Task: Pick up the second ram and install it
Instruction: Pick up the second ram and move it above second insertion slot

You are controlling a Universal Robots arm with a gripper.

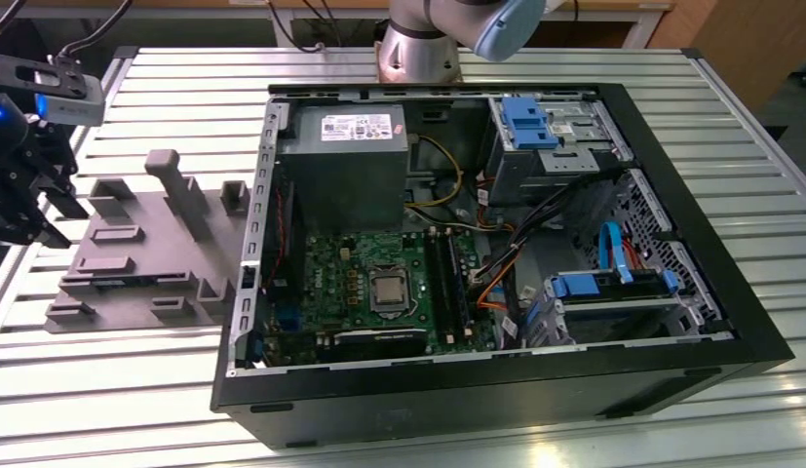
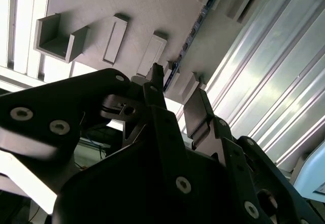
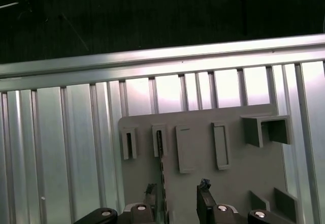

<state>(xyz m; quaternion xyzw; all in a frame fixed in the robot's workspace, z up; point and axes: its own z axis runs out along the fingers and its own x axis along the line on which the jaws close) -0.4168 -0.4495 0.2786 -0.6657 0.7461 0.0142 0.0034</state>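
Spread tool (image 3: 177,187) hung over grey holder (image 3: 244,168) on the surface (image 3: 76,148), w/ second ram (image 3: 161,168) on edge in its slot, long axis running thru the gap btw fingers (image 3: 204,189), closer to one, apparently untouched

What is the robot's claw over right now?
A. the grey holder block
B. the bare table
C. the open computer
A: in the first wrist view the gripper is above the grey holder block, open and straddling the second ram, which stands on edge in it.
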